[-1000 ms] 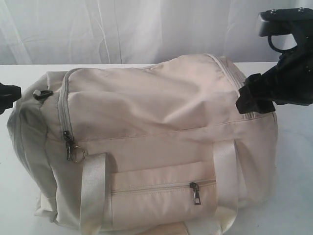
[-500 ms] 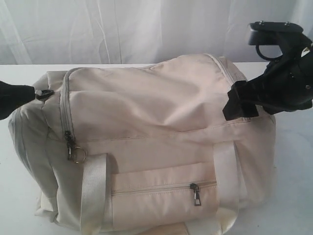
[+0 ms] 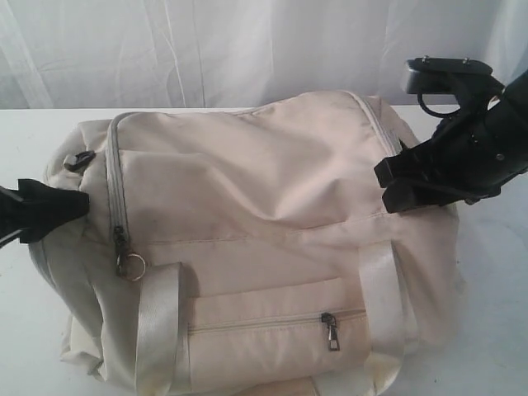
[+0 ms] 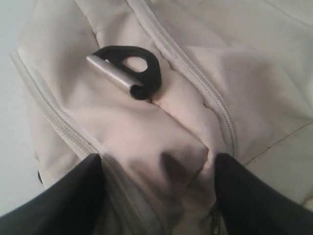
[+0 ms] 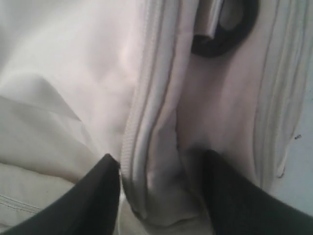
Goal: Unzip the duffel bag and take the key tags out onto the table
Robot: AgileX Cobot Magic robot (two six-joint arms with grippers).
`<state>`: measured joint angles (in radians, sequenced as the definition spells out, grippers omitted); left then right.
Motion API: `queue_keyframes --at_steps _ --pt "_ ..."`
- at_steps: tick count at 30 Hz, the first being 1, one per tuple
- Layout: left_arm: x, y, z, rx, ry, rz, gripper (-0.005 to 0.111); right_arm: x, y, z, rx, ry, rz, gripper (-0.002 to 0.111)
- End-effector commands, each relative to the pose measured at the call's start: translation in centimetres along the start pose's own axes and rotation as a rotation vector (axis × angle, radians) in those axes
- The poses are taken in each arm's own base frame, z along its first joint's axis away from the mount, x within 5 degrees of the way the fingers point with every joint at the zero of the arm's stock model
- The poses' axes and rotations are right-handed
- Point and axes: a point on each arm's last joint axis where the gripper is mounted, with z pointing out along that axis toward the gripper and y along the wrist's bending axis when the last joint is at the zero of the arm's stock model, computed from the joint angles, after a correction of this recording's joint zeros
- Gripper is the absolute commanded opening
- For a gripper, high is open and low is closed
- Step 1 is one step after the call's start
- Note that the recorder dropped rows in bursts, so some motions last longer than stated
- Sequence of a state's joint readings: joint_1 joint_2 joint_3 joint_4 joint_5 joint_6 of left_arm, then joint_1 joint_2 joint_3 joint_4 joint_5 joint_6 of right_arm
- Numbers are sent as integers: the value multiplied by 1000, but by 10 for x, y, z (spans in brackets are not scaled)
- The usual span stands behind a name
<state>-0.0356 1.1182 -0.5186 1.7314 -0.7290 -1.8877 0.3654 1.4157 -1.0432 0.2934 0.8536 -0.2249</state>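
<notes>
Zipped bag (image 3: 272,190) lies on the surface (image 3: 495,313), tags out of sight, left fingers (image 3: 45,210) and right fingers (image 3: 412,177) at its ends. Left wrist: wide open astride a fold (image 4: 161,156). Right wrist: half-spread around the zipper seam (image 5: 146,147), grip unclear. Seemingly bracing; next, catch the fabric.

Seen reaching in from both sides: left gripper (image 3: 78,203) low at the left edge, black fingers (image 4: 63,196) spread wide; right gripper (image 3: 384,187) angled downward on its black arm (image 3: 487,148), jaws closer together, grip unclear.
</notes>
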Motion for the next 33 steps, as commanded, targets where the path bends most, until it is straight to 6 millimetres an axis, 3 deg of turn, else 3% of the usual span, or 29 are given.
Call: queue_keyframes --at_steps 1,9,19,33 --pt "6 1 6 14 41 -23 53 1 -1 2 -7 3 9 32" --pt "5 0 4 13 34 60 0 1 -1 2 -5 7 6 0" --pt "-31 1 -30 -44 -153 99 0 7 0 -2 -15 52 -33 0" --pt "-36 28 -47 -240 -223 29 0 2 -1 -2 -1 1 -35 0"
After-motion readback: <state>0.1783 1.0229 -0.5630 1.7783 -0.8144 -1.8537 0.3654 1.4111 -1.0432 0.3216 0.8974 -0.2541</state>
